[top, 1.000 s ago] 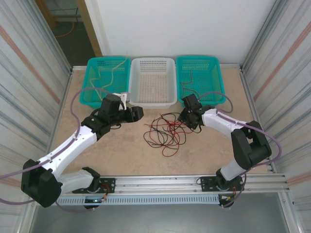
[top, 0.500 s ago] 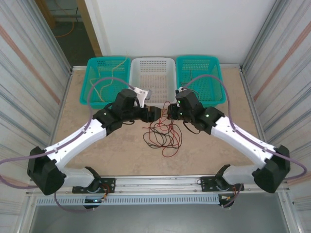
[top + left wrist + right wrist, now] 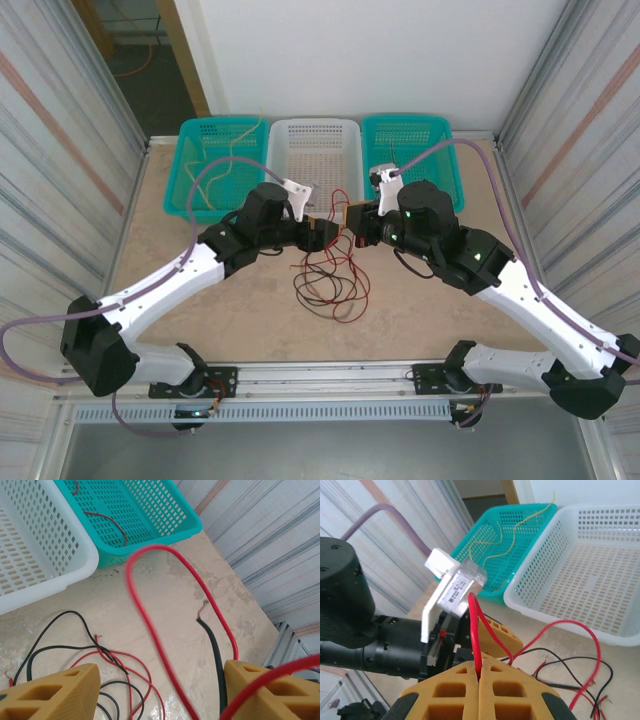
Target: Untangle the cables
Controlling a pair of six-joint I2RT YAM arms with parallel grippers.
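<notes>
A tangle of thin red and black cables (image 3: 335, 280) lies on the table in front of the white basket (image 3: 315, 205). My right gripper (image 3: 480, 667) is shut on a red cable (image 3: 479, 625), which rises from it in a loop (image 3: 340, 200). My left gripper (image 3: 160, 692) faces it, open, with that red cable (image 3: 150, 620) passing between its yellow fingers (image 3: 50, 695) untouched. A black cable end (image 3: 212, 645) hangs close to the other finger. In the top view the two grippers (image 3: 328, 236) (image 3: 352, 218) nearly meet above the tangle.
Three baskets line the far edge: a teal one (image 3: 190, 200) holding pale yellow cables (image 3: 235, 150), the white one, and a teal one (image 3: 445, 190) with dark cable pieces (image 3: 107, 520). Pale striped walls (image 3: 60, 170) close both sides. Lilac hoses arc over both arms.
Both arms swung in to the middle above the tangle. The right gripper has lifted a red cable into a loop. The left gripper now faces it.
</notes>
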